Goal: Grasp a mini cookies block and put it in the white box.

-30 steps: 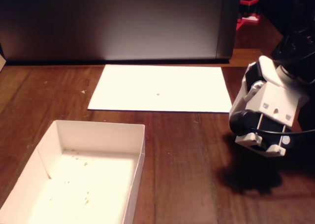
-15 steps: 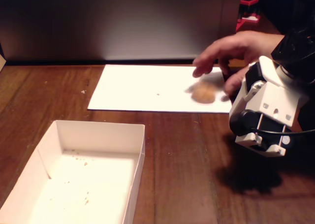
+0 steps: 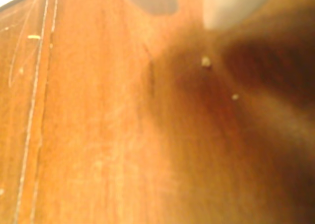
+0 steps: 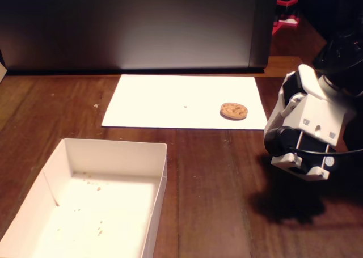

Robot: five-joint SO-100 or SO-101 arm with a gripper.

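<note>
Fixed view shows the arm (image 4: 306, 127) folded low at the right, gripper empty, though whether it is open or shut is unclear. A round mini cookie (image 4: 233, 110) lies flat on the paper sheet (image 4: 170, 102), apart from the white box (image 4: 113, 153).

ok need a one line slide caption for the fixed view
A small round cookie lies on a white paper sheet beyond the white box, with the robot arm parked at right.
</note>
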